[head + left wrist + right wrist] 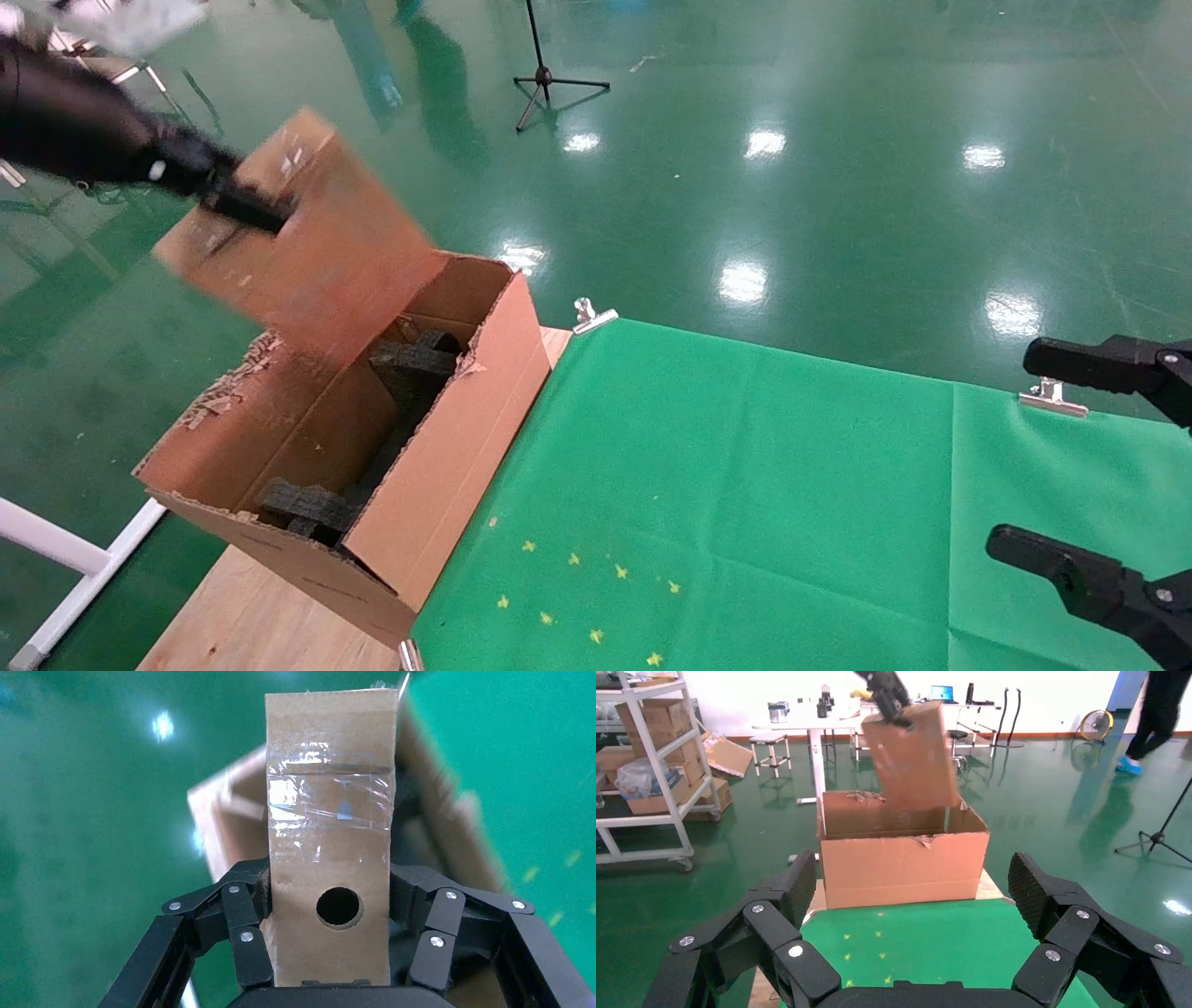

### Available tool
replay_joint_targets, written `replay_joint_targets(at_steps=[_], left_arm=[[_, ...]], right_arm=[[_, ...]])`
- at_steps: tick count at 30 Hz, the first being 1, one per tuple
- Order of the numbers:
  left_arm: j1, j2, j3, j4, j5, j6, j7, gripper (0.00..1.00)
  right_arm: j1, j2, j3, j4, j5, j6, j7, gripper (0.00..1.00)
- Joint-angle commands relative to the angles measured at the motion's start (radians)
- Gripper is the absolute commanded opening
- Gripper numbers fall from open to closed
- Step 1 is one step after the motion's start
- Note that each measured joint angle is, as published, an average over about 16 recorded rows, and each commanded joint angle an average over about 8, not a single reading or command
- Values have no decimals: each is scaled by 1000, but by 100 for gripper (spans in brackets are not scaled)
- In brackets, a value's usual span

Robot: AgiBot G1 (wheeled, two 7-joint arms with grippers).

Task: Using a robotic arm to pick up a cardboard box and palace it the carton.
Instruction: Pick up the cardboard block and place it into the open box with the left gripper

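My left gripper (237,200) is shut on the cardboard box (307,233), a brown box with clear tape and a round hole (329,846). It holds the box tilted in the air over the far end of the carton (447,457). The carton is large, with torn flaps and black foam blocks (410,363) inside, and stands on the table's left end. In the left wrist view the fingers (242,910) clamp both sides of the box, and the carton (225,811) lies below. In the right wrist view the box (912,759) hangs above the carton (902,864). My right gripper (1052,461) is open and empty at the table's right.
A green cloth (745,485) covers the table, held by metal clips (591,317). Bare wood (242,606) shows under the carton. A tripod stand (545,79) is on the floor beyond. Shelves with boxes (645,762) and a person (1158,713) are in the background.
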Motion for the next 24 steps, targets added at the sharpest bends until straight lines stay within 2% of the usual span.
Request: replay_joint_targets(at_steps=[1,5,9,17,24], left_arm=[[-4,-4,14,58,32,-1,72,0],[38,10,37,202,48,-23,152,0],[83,37,44,345,44,-70,185,0],[141,119,44,563,51,-217,189,0],[168,187,61,702,83,-296,190,0]], right_arm=[[0,0,0,0,0,0,0,100],[0,0,0,0,0,0,0,100],[0,0,0,0,0,0,0,100],[0,0,0,0,0,0,0,100],[0,0,0,0,0,0,0,100]])
